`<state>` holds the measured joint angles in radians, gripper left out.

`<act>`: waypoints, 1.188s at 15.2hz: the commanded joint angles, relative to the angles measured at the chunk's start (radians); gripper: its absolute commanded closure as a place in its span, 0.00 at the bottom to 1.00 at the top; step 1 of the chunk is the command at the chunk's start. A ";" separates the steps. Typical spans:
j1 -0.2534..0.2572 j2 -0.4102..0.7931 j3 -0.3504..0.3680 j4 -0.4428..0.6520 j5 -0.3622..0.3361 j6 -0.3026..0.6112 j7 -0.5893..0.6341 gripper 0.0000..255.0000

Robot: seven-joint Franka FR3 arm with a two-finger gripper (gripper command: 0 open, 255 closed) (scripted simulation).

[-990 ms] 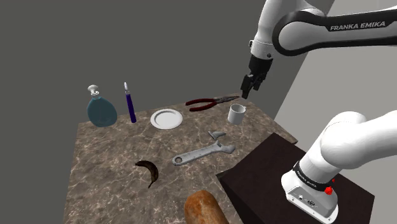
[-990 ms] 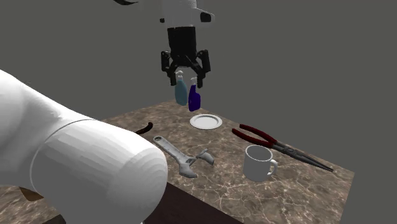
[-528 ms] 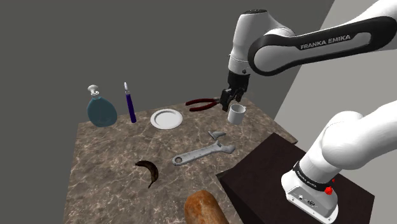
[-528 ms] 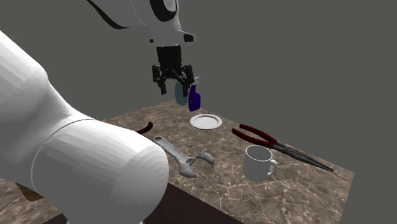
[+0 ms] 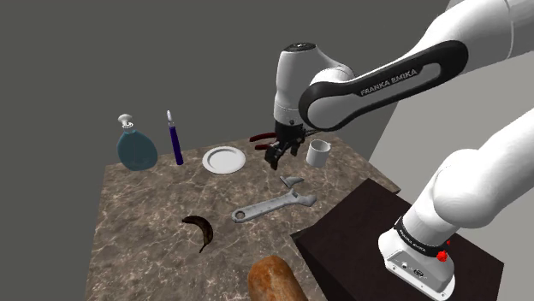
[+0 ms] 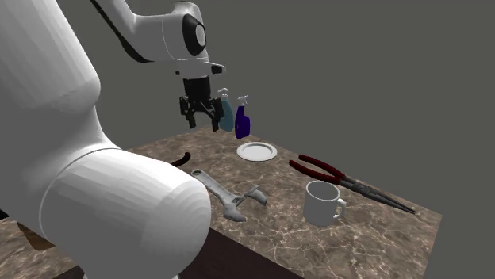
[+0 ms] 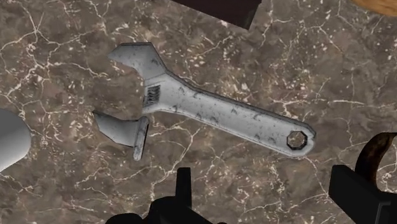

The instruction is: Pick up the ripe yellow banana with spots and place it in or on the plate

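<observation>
Off the handle end of the grey metal adjustable wrench point(image 6: 218, 190), the dark curved banana point(image 6: 184, 158) lies mostly hidden behind the white robot arm point(image 6: 119, 210), and the brown crusty loaf point(image 5: 275, 280) near that wrench is cut by the frame's edge.

Exteriors behind arm point(image 5: 376, 81), overlooking table point(image 5: 145, 235); wrist close above wrench point(image 7: 210, 111).

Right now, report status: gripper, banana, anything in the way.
Gripper open, empty, hovering over adjustable wrench. Banana dark brown, flat on tabletop, untouched. Wrench apart from banana.
</observation>
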<state>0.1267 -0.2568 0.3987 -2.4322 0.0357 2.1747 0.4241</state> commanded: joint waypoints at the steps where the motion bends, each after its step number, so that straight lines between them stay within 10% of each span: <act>1: 0.000 0.081 0.034 0.043 -0.029 0.031 0.060 0.00; 9: 0.046 0.413 0.101 0.242 -0.225 0.105 0.318 0.00; 18: 0.210 0.781 0.048 0.568 -0.411 0.080 0.522 0.00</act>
<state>0.3133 0.4762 0.4559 -1.9131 -0.3563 2.2634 0.9266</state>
